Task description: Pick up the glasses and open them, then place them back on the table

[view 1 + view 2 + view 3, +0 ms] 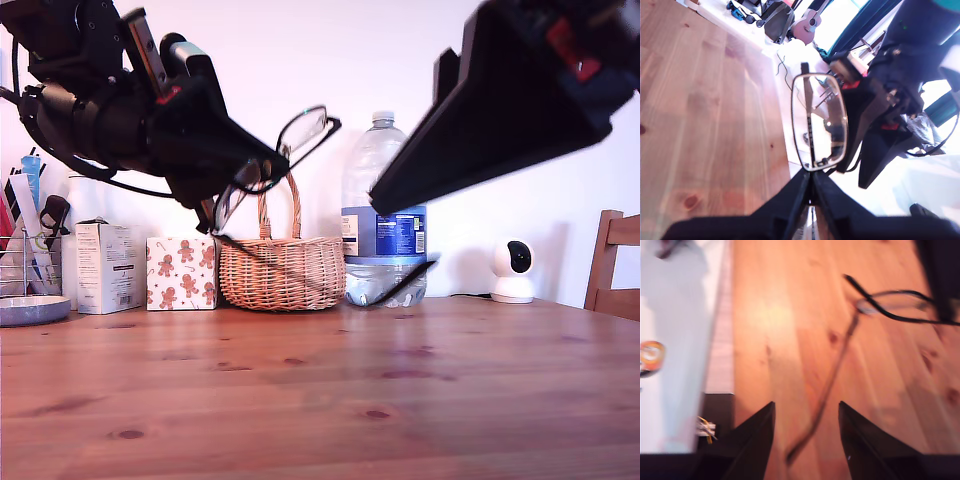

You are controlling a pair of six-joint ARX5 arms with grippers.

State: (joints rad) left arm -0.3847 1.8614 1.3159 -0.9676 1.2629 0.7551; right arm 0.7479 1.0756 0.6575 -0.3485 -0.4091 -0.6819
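While my first gripper (811, 192) pinches the glasses (290, 150) aloft, one temple hangs free.
My second gripper (805, 440), jaws spread, straddles that temple's tip; its length runs away toward the frame.

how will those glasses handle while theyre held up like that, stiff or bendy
Probably light and springy: the glasses are thin black wire, held in the air by my first gripper pinched at one lens edge. The long temple arm reaching between the fingers of my second gripper looks slim enough to flex or swing on its hinge. The lenses likely mark or crack easily.
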